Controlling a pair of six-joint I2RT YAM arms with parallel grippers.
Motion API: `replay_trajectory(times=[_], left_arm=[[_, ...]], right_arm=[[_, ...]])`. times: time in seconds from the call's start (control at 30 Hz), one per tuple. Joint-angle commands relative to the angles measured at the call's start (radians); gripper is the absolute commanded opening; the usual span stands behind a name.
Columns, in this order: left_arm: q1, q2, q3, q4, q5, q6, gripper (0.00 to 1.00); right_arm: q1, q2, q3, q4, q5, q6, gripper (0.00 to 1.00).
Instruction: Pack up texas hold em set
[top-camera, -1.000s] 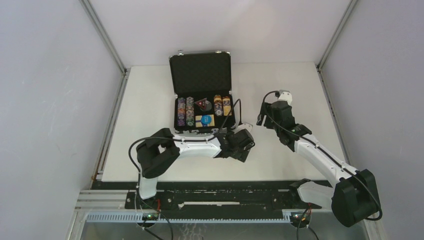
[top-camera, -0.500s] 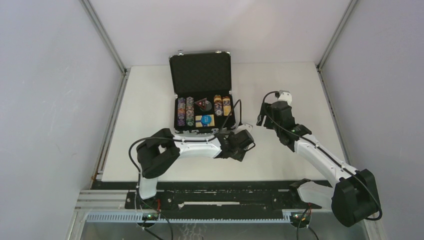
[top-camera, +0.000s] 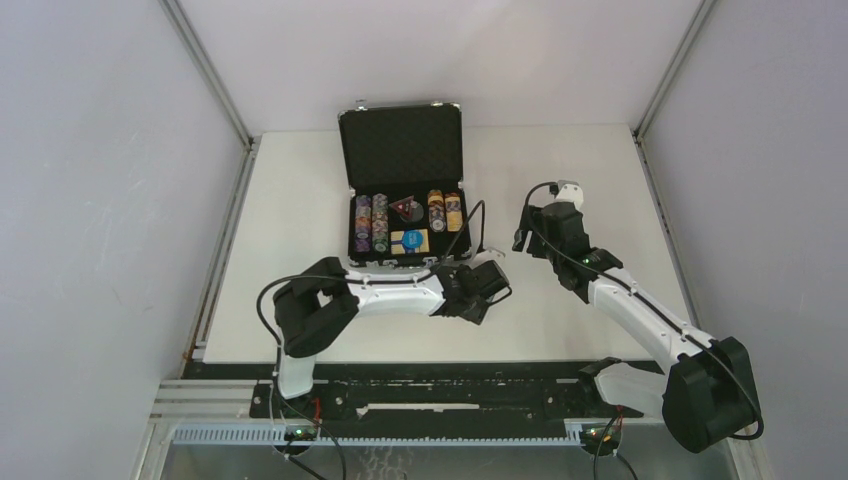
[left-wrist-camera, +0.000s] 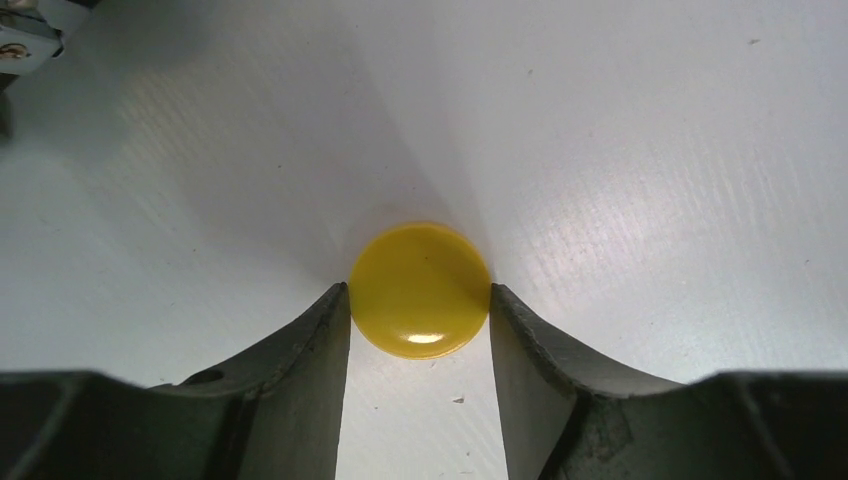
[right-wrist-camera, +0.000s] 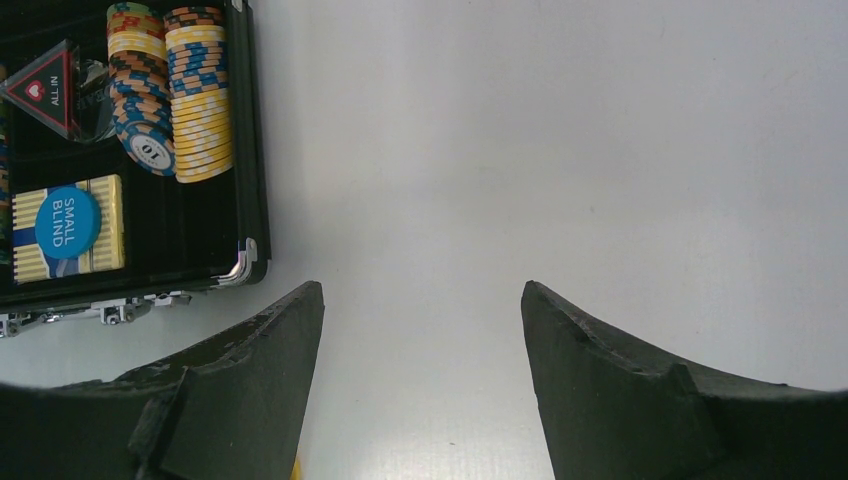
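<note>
The yellow disc (left-wrist-camera: 420, 280) is clamped edgewise in the left hand (left-wrist-camera: 418, 300), likely for lifting from the worktop (left-wrist-camera: 650, 150) into the briefcase (top-camera: 400, 150); the right hand (right-wrist-camera: 421, 290) is held apart.

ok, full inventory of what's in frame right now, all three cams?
briefcase: 1, black with silver edge, open, far middle of table
poker chips: four rows, multicoloured, two at each end of the briefcase
triangular token: 1, red-black, marked ALL IN, in the briefcase between the chip rows
card box: 1, yellow-blue, in the briefcase, near side
blue disc: 1, blue, marked SMALL BLIND, lying on the card box
yellow disc: 1, yellow, flat on the table
table: 1, white
left gripper: 1, black fingers, closed against the yellow disc's sides
right gripper: 1, black fingers, open, over the table right of the briefcase
</note>
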Motion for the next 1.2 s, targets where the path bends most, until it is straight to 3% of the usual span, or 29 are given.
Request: replay_trajectory(times=[0.0,0.5,1.17], left_arm=[[-0.004,-0.054,0.069,-0.055,-0.05,0.015,0.53],[0.082,-0.133,0.068,-0.065,-0.091,0.03,0.54],[0.398,-0.181,0.124,-0.035,-0.127,0.109,0.54]], right_arm=[[-0.007,0.005,-0.006,0.048,-0.003,0.006,0.8],[-0.007,0.023,-0.009,0.065,-0.017,0.004,0.8],[-0.009,0.022,-0.01,0.051,-0.025,-0.017,0.8]])
